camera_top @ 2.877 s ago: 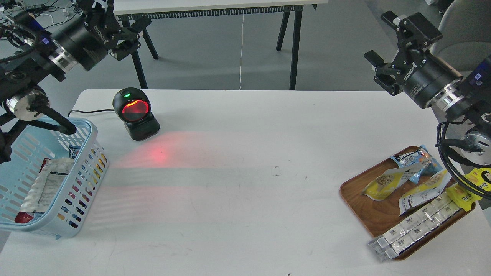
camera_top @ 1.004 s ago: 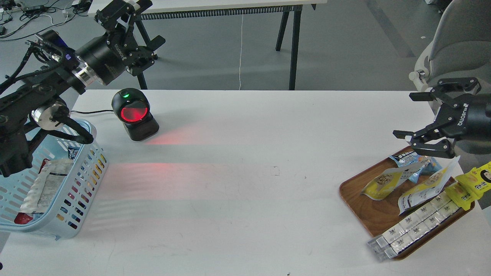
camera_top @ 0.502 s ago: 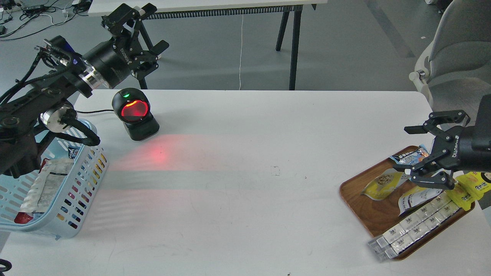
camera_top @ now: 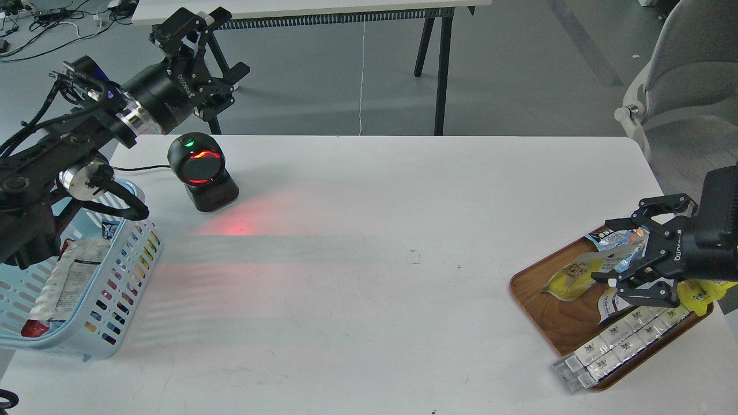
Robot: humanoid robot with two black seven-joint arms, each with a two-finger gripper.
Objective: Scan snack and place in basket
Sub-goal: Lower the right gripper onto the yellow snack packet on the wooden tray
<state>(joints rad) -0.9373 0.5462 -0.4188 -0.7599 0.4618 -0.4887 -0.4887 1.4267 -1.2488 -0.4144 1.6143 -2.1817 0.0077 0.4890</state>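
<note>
The snack (camera_top: 568, 280), a small yellow pouch picturing tan beans, lies on the left part of the brown wooden tray (camera_top: 533, 300) at the right. A second like pouch (camera_top: 608, 301) lies beside it, partly hidden. My right gripper (camera_top: 617, 252) is open and empty, low over the tray, its fingers spread just right of the snack and over the pouches. The light blue basket (camera_top: 135, 227) stands at the table's left edge with packets inside. My left gripper (camera_top: 229, 41) is open and empty, high above the table's far left corner.
A black barcode scanner (camera_top: 202, 170) with a red glowing window stands at the far left, casting red light on the table. On the tray also lie a blue packet (camera_top: 614, 238), a bright yellow packet (camera_top: 700, 295) and strips of white packets (camera_top: 622, 341). A grey chair (camera_top: 686, 69) stands at the far right.
</note>
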